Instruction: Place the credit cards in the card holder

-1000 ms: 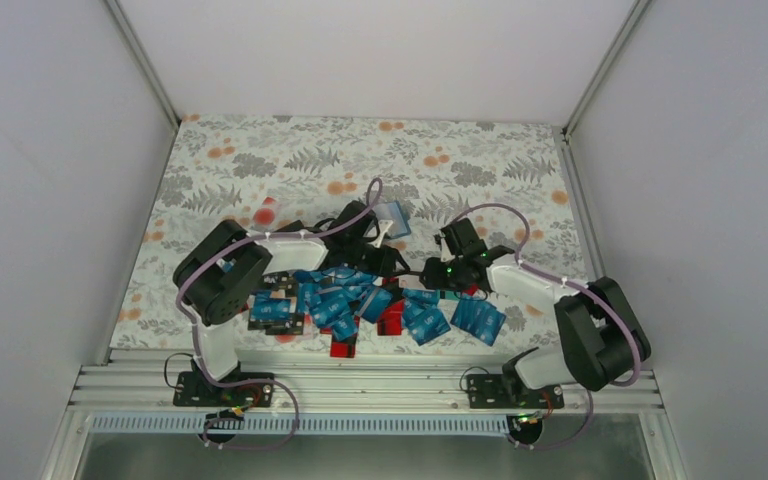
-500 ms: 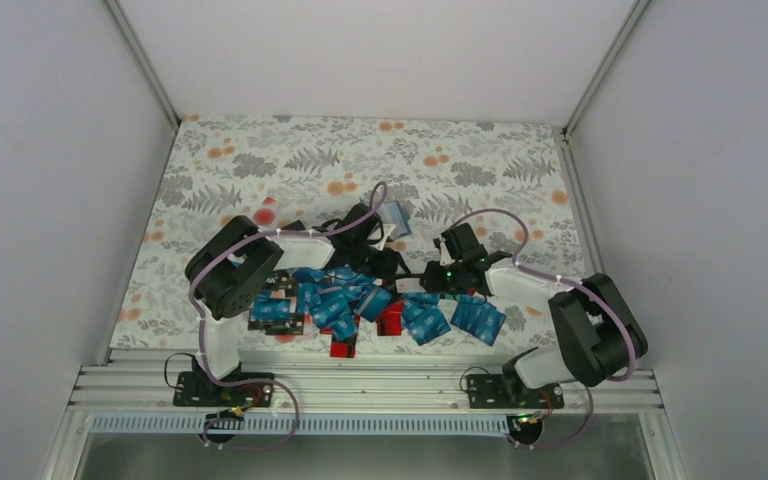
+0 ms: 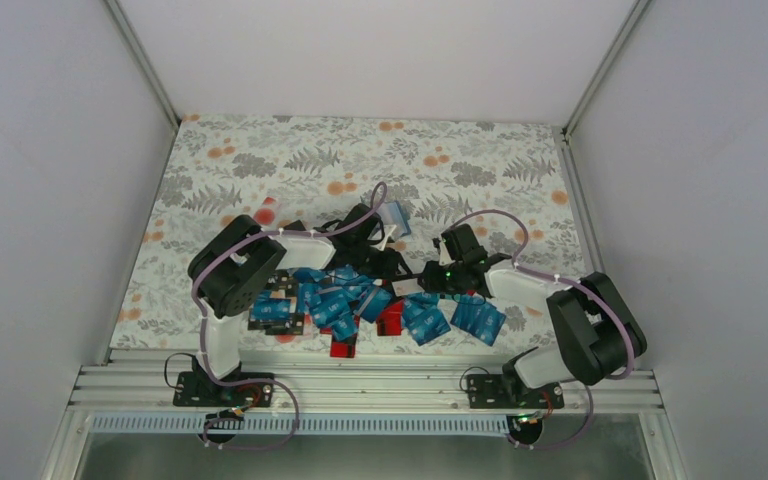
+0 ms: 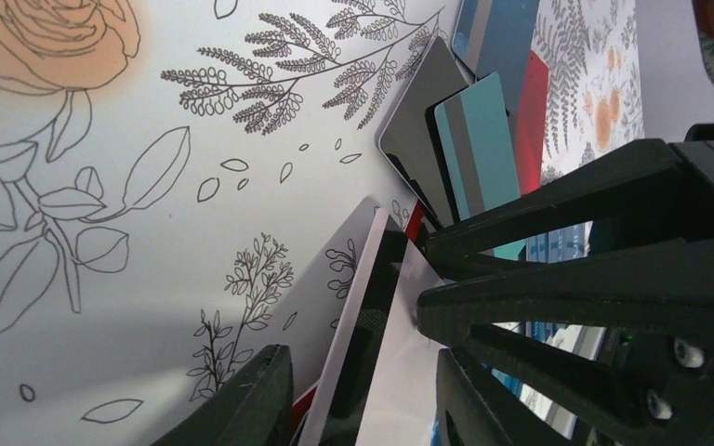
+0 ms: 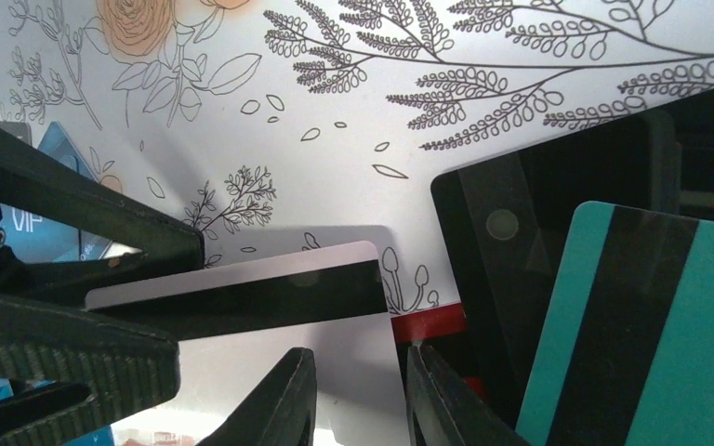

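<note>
- Two grippers meet at the far edge of the heap of credit cards (image 3: 360, 300) in the top view. The left gripper (image 3: 388, 264) and the right gripper (image 3: 426, 277) stand tip to tip, too small here to read how far either is spread. The card holder (image 3: 392, 217) lies on the floral table cover (image 3: 290, 150) just beyond the left wrist, apart from both grippers.
- From the left wrist, a pale striped card (image 4: 372, 316) lies slantwise across the gap between the left gripper's half-spread fingers (image 4: 260, 400). I cannot tell whether they press on it. The right gripper's tips reach in from the right with the card's edge between them. Beyond lie a black card (image 4: 418, 139), a teal card (image 4: 479, 158) and a red card (image 4: 532, 111). The card holder is out of this view.
- From the right wrist, the right gripper's own fingers (image 5: 284, 400) stand narrow. The striped card shows face-on past them, one corner in the slit, and I cannot tell whether it is truly pinched. The left gripper's fingers lie above and below the card's other end. No card holder shows here either.
- The step looks like a hand-over or re-grip of one card, with insertion not yet begun.
- Next, one gripper needs a sure hold while the other lets go. The card must then reach the card holder edge-first, and the free gripper will probably have to steady it.
</note>
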Robot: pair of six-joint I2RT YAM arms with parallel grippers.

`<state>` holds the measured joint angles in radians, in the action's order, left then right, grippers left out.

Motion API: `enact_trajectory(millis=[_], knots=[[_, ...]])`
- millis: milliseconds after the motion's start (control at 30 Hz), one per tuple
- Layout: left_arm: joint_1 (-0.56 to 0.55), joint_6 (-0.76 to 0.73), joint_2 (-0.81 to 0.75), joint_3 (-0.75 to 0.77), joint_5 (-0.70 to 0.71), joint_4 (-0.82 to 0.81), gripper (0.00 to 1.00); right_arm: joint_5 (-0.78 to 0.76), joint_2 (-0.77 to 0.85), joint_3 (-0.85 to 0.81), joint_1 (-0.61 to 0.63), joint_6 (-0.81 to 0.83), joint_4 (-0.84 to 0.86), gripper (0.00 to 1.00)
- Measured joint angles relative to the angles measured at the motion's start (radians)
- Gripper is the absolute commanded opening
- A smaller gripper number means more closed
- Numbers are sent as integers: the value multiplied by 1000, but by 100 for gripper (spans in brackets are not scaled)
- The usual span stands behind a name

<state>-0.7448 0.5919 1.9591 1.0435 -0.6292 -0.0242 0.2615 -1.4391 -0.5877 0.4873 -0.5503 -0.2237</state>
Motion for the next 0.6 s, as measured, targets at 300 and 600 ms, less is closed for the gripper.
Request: enact_trajectory(millis=[300,600], knots=[[0,13,0,0,-14,-2,24,5,-1,11,0,-7,31,27],[0,24,1,0,-48,-2,22,8,-1,24,0,-19,61,26]])
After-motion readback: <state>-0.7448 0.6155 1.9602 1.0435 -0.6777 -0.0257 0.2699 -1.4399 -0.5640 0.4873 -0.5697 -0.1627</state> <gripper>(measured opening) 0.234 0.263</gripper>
